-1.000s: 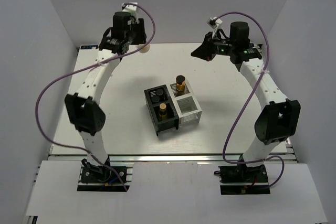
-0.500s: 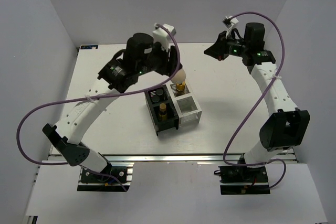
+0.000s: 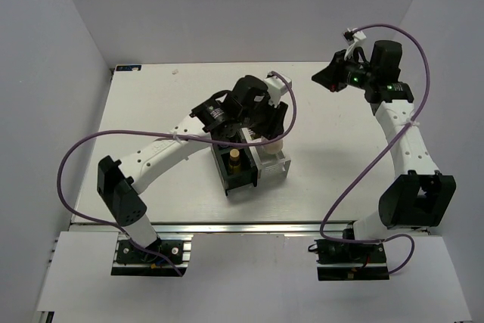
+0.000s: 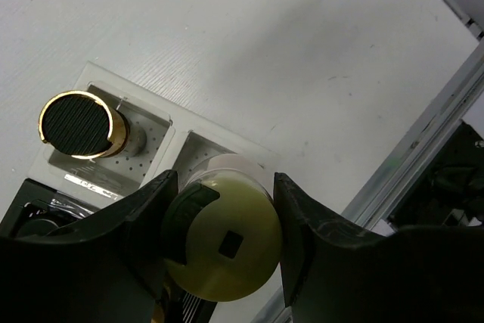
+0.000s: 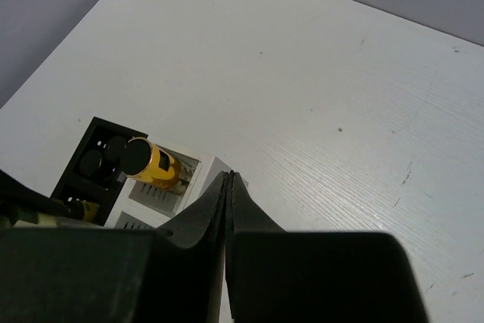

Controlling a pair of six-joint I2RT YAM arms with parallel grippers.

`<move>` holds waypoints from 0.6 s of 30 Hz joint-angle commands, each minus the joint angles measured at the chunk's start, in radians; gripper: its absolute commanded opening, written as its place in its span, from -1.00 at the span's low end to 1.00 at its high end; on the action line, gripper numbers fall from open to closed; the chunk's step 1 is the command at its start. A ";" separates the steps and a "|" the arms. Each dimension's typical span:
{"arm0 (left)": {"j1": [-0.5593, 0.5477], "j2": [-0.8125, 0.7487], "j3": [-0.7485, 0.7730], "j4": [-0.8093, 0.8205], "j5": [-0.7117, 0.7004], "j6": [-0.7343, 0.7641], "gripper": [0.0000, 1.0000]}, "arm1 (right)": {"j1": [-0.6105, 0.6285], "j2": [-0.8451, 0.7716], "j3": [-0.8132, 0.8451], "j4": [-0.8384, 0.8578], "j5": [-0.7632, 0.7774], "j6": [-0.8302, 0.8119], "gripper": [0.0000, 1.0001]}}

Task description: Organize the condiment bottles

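My left gripper [image 4: 224, 206] is shut on the cream-white bottle [image 4: 227, 251], its pale yellow cap facing the wrist camera. It hangs over the near cell of the white organizer [image 4: 178, 122]. The amber-yellow bottle [image 4: 76, 125] stands in the neighbouring cell. From above, the left gripper [image 3: 270, 131] and cream bottle [image 3: 274, 144] sit over the white organizer [image 3: 277, 169]. A gold-rimmed bottle [image 3: 235, 158] stands in the black organizer [image 3: 240, 180]. The right wrist view shows two dark caps [image 5: 113, 149] in its far cell. My right gripper [image 3: 333, 81] hovers shut and empty at the back right.
The two organizers stand side by side mid-table. The left arm arches over the black one and hides its far cell from above. The table's metal front rail [image 3: 242, 226] runs along the near edge. Grey walls enclose both sides.
The left arm swung from the back left of the table to over the white organizer, carrying the cream bottle. The right arm drew back toward the right.
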 commanded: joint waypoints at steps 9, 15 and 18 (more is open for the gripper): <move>-0.009 -0.031 -0.127 0.115 -0.045 0.023 -1.00 | -0.006 -0.054 -0.052 0.020 0.003 0.004 -1.00; -0.026 -0.008 -0.164 0.166 -0.091 0.025 -1.00 | -0.006 -0.054 -0.058 0.020 -0.005 0.004 -1.00; -0.029 0.002 -0.179 0.193 -0.115 0.025 -1.00 | -0.006 -0.055 -0.066 0.022 -0.006 0.002 -1.00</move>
